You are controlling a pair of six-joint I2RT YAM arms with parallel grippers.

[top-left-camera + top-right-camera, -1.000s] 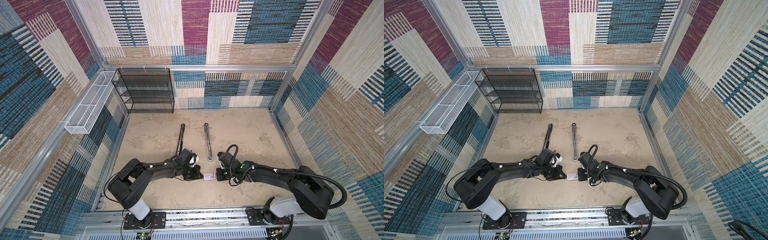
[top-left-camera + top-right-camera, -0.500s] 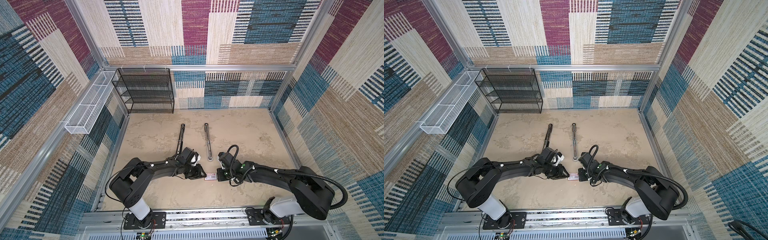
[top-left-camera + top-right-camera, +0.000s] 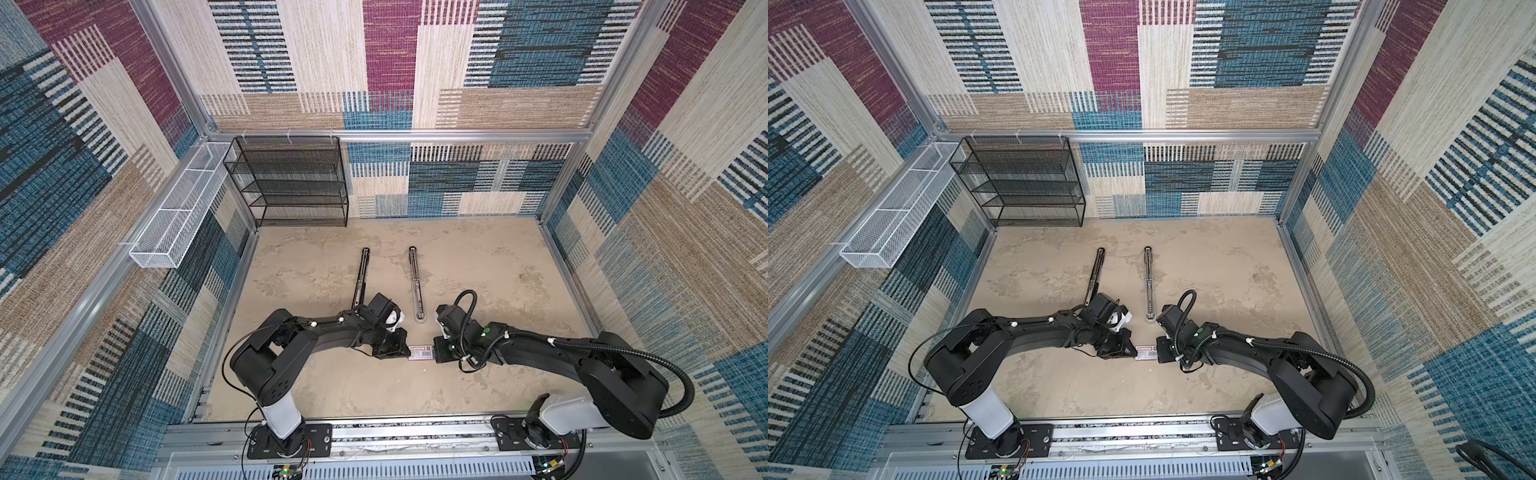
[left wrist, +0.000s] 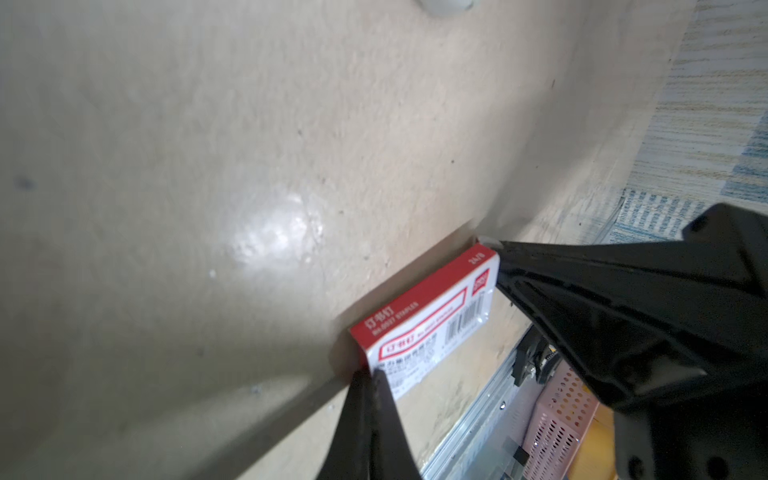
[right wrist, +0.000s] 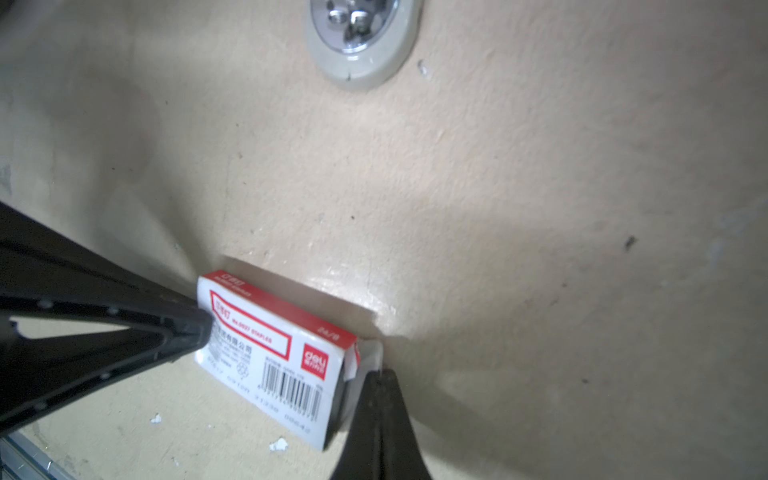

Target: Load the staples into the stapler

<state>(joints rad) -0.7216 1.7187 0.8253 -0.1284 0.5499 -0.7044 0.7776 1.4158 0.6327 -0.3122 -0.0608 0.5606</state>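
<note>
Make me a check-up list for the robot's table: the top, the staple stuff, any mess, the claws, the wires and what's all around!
Surface: beige tabletop, blotchy.
Job's things: staple box, white and red, lies flat between both grippers; no loose staples seen. Black bar and silver bar lie behind it, perhaps the stapler's parts.
Clutter: white crumbs beside the box.
Grippers: left gripper and right gripper are both shut, tips at opposite ends of the box.
Cables: ribbed black hose on the right arm; thin cable loops by the left arm.
Surroundings: black mesh shelf, white wire basket, patterned walls.
</note>
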